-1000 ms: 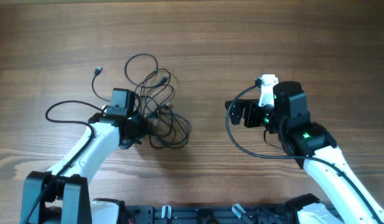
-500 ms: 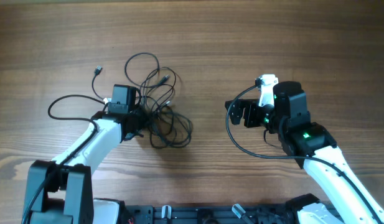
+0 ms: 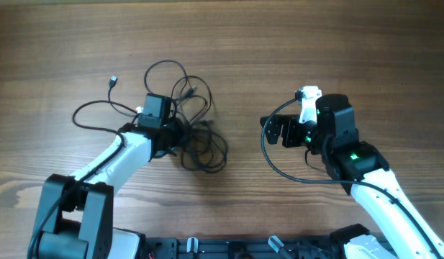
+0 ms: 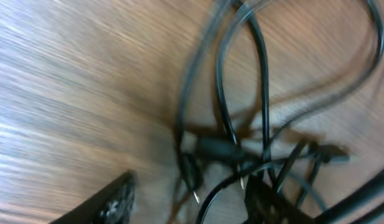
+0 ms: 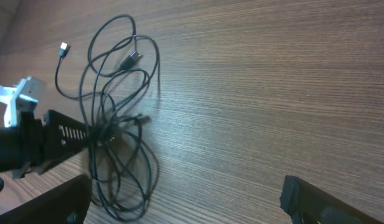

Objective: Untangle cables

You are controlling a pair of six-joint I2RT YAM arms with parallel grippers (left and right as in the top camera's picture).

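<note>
Deep among cables (image 3: 201,138) — left hand (image 3: 176,132).

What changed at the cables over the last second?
The left tool pushed forward and rightward, into the cables, nudging the bunch's lower loops the same way; whether it grips them is unclear. The right tool stayed open and still.

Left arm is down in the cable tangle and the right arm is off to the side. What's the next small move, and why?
I'd probably close the left gripper on the knot of the cables. Its jaws stand apart with several strands crossing between them, so a grip looks within reach. The right gripper is open and well clear of the bundle, so it could then come over to pull.
</note>
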